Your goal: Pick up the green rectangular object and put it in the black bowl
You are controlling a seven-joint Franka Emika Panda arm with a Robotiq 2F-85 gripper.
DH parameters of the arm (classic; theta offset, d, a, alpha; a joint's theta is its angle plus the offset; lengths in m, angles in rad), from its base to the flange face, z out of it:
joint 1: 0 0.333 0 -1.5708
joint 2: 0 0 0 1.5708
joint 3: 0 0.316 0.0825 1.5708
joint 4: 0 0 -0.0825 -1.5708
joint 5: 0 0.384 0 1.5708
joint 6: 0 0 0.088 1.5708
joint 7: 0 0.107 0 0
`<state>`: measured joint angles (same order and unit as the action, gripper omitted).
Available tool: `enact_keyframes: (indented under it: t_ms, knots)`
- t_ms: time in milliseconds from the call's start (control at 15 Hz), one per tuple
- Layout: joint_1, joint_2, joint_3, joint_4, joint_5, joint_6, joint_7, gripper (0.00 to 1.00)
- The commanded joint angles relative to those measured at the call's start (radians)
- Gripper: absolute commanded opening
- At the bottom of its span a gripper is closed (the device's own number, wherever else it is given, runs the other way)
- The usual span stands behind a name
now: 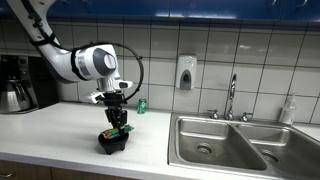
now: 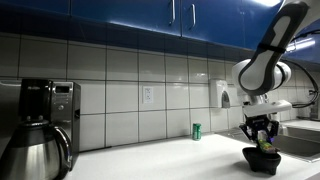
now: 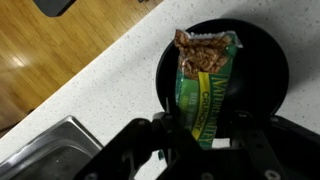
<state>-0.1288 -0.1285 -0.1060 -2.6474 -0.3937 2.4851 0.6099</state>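
The green rectangular object [image 3: 205, 80] is a flat green snack-bar wrapper. It hangs lengthwise between the fingers of my gripper [image 3: 205, 135], its far end above the black bowl's rim. In both exterior views my gripper [image 1: 116, 122] [image 2: 262, 135] hovers just above the bowl [image 1: 110, 146] [image 2: 262, 161] near the counter's front edge. The bar [image 1: 120, 131] [image 2: 266, 147] is held over it. The fingers look closed on the bar's near end.
A small upright green can [image 1: 142, 105] [image 2: 196, 131] stands by the tiled wall. A steel double sink [image 1: 230, 145] with a faucet [image 1: 232, 95] lies beside the bowl. A coffee maker [image 1: 15, 85] [image 2: 40, 120] stands at the far end. The counter edge and wooden floor [image 3: 50, 50] are close to the bowl.
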Motion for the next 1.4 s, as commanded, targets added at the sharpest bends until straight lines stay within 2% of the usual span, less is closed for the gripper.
enact_keyframes:
  t_ms: [0,467,533,600,867,933,1133,1333]
  knots:
    - [-0.027,-0.04,0.023,-0.043,-0.042,0.025,0.034,0.16]
    - [-0.025,-0.036,0.026,-0.032,-0.031,0.038,0.044,0.16]
    - [-0.025,-0.035,0.028,-0.027,-0.031,0.034,0.051,0.66]
    - [-0.023,-0.036,0.03,-0.024,-0.027,0.036,0.056,0.67]
    - [-0.02,-0.039,0.038,-0.015,-0.022,0.034,0.066,0.95]
    - [-0.018,-0.042,0.042,-0.014,-0.018,0.032,0.065,1.0]
    - [-0.009,-0.062,0.052,-0.013,0.008,0.01,0.042,1.0]
    - [0.025,-0.128,0.051,-0.014,0.15,-0.059,-0.076,1.0]
